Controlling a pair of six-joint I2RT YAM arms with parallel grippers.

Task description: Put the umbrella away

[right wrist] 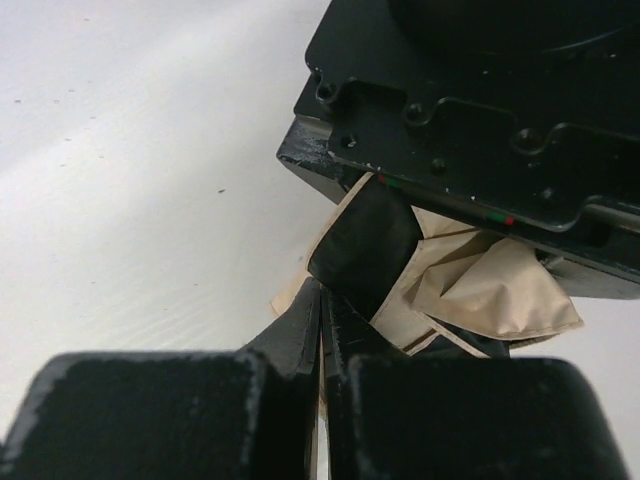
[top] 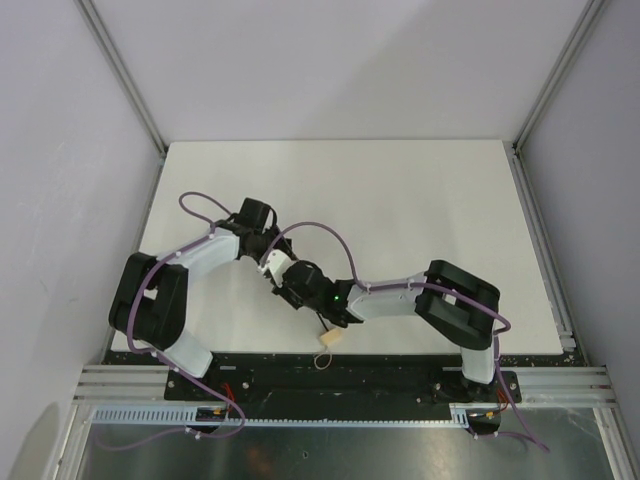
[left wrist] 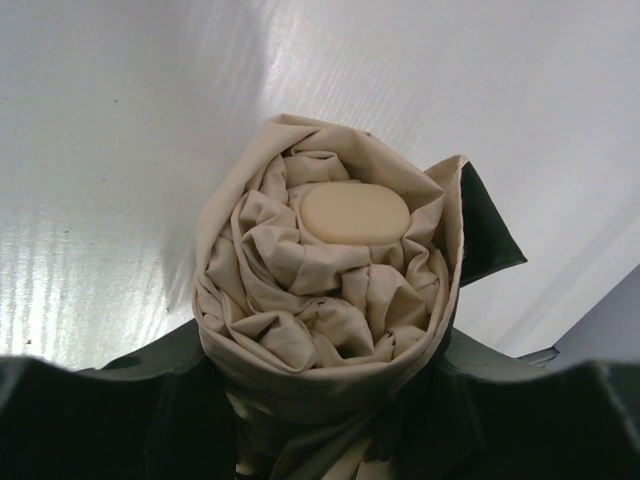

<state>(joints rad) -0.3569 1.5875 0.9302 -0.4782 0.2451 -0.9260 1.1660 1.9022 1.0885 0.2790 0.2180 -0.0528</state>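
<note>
My left gripper (left wrist: 330, 340) clamps the rolled umbrella (left wrist: 300, 290) between its fingers, long axis end-on to my wrist, cap facing me. My right gripper (right wrist: 320, 310) is nearer the loose cloth: fingers almost touching, pinching a tan fold just ahead.

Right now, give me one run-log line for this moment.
umbrella: canopy bunched | left gripper: half open, gripping umbrella | right gripper: shut, pinching thin tan fabric | handle: near edge of table
</note>
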